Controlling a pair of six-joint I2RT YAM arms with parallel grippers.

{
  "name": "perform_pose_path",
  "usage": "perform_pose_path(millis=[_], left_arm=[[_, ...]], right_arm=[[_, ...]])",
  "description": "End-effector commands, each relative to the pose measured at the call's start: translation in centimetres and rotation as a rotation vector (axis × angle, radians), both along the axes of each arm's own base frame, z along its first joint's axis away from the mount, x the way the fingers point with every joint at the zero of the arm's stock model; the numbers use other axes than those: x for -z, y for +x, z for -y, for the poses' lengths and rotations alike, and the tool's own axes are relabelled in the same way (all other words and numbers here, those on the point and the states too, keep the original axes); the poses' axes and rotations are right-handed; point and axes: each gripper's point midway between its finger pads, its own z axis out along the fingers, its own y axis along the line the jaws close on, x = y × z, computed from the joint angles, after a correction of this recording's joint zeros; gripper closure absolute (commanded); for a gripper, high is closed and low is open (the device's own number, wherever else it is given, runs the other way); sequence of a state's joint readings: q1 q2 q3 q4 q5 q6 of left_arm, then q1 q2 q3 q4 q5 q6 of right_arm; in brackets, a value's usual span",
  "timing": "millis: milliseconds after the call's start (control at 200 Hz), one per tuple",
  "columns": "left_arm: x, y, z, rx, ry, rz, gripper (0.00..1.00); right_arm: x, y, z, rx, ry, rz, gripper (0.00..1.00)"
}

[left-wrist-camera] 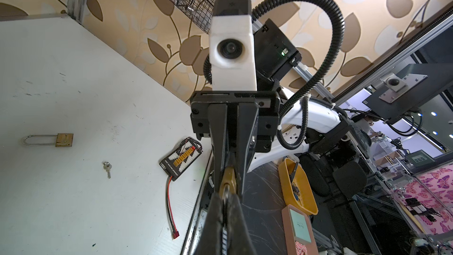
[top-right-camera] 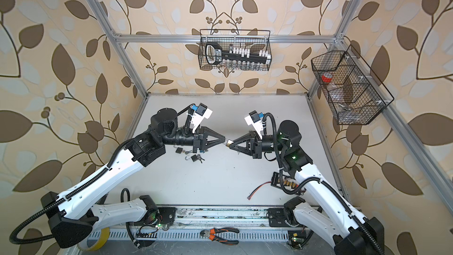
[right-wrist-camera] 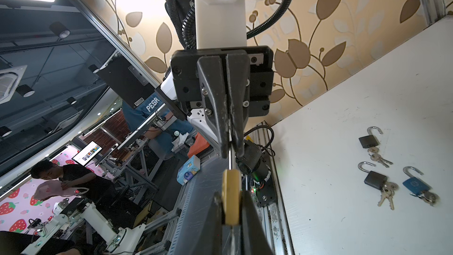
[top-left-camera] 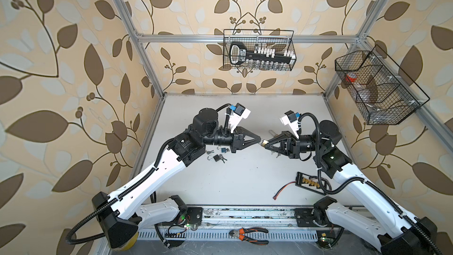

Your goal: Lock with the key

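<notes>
Right hand [top-left-camera: 267, 143] clamps brass padlock [right-wrist-camera: 230, 192] mid-air as anchor, left hand [right-wrist-camera: 231, 152] pinched on its silver stem [right-wrist-camera: 230, 161] (key/shackle unclear) to drive it.

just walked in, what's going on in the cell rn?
Both arms meet in mid-air above the table. The right gripper is clamped on a brass padlock. The left gripper pinches a thin metal piece sticking out of it; shackle or key, cannot tell. Three open padlocks with keys lie untouched on the table.
</notes>
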State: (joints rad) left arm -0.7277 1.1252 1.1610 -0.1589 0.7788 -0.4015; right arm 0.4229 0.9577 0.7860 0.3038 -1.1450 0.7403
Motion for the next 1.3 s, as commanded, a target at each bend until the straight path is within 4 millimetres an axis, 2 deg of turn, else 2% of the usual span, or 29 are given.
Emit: perform_pose_path(millis=[0,305,420,535,565,605,640,660,720,905,1020,1160,1295], left_arm=[[2.0,-1.6,1.3,0.076,0.028,-0.050,1.00],[4.2,-3.3,2.5,0.122,0.086,-0.088,1.00],[3.6,-2.5,1.6,0.041,0.092,-0.055,1.00],[1.8,-0.8,-0.3,-0.073,0.060,-0.019,1.00],[1.3,-0.4,-0.7,-0.093,0.048,-0.019,1.00],[0.7,-0.2,-1.1,-0.108,0.033,-0.014,1.00],[0.1,-0.1,-1.2,-0.119,0.025,-0.007,1.00],[-0.1,-0.1,-1.3,-0.121,0.023,-0.004,1.00],[-0.7,-0.1,-1.4,-0.126,0.016,0.003,1.00],[-1.9,0.6,-2.2,-0.201,0.020,0.027,1.00],[-1.8,1.8,-2.8,-0.278,0.048,0.026,1.00],[-1.8,3.2,-3.6,-0.387,0.058,-0.013,1.00],[-2.2,3.3,-3.6,-0.395,0.038,-0.025,1.00]], right_arm=[[-3.6,0.4,0.0,0.039,0.064,0.112,1.00],[-5.6,1.0,-0.1,0.061,0.098,0.154,1.00],[-5.2,1.0,0.1,0.074,0.087,0.164,1.00],[-3.9,1.0,0.6,0.116,0.050,0.192,1.00],[-3.5,0.9,0.7,0.129,0.035,0.199,0.88],[-3.0,0.9,1.0,0.154,0.018,0.223,0.65],[-2.6,1.0,1.2,0.186,0.006,0.232,0.52],[-2.3,1.1,1.4,0.205,-0.003,0.246,0.40],[-1.8,1.3,1.8,0.249,-0.024,0.269,0.31],[1.0,3.3,3.6,0.442,-0.160,0.323,0.31],[2.8,4.3,4.6,0.538,-0.219,0.339,0.31],[4.0,4.3,4.5,0.596,-0.235,0.378,0.32],[4.2,3.9,3.7,0.615,-0.209,0.425,0.34]])
